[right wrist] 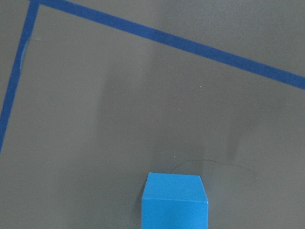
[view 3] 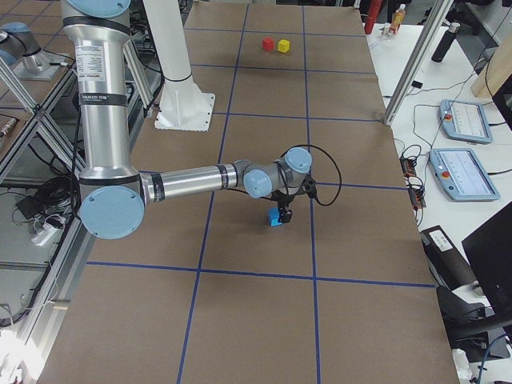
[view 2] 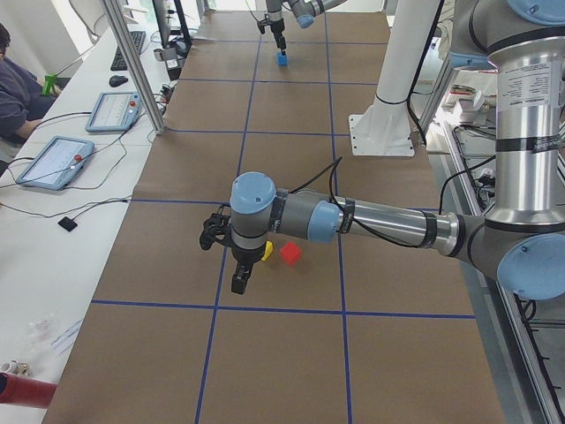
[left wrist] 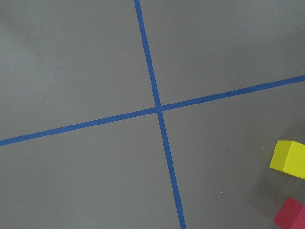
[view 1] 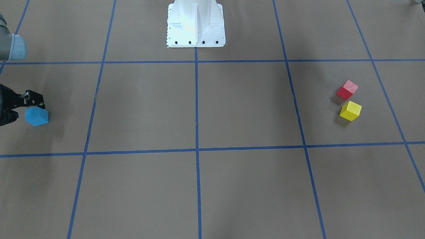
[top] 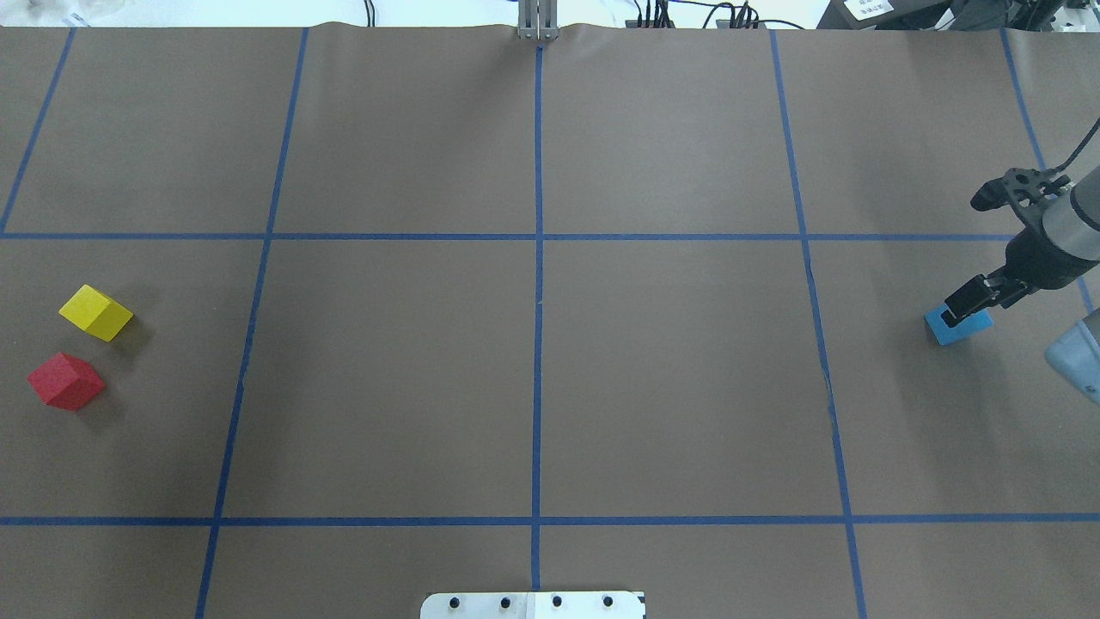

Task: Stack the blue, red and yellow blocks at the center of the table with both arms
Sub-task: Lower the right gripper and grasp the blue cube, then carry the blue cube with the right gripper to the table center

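Note:
The blue block (top: 958, 327) sits on the table at the far right; it also shows in the front view (view 1: 36, 116) and at the bottom of the right wrist view (right wrist: 175, 200). My right gripper (top: 964, 303) hangs just above it with its fingers apart and holds nothing. The yellow block (top: 96, 312) and the red block (top: 66, 381) lie close together at the far left. My left gripper (view 2: 238, 281) shows only in the left side view, hovering beside the yellow block (view 2: 267, 251); I cannot tell if it is open. The left wrist view shows the yellow block (left wrist: 289, 160) and the red block (left wrist: 290, 214).
Brown paper with a blue tape grid (top: 538, 344) covers the table. The white robot base (view 1: 196, 25) stands at the table's robot side. Operator tablets (view 2: 53, 161) and cables lie on a side bench beyond the table's edge.

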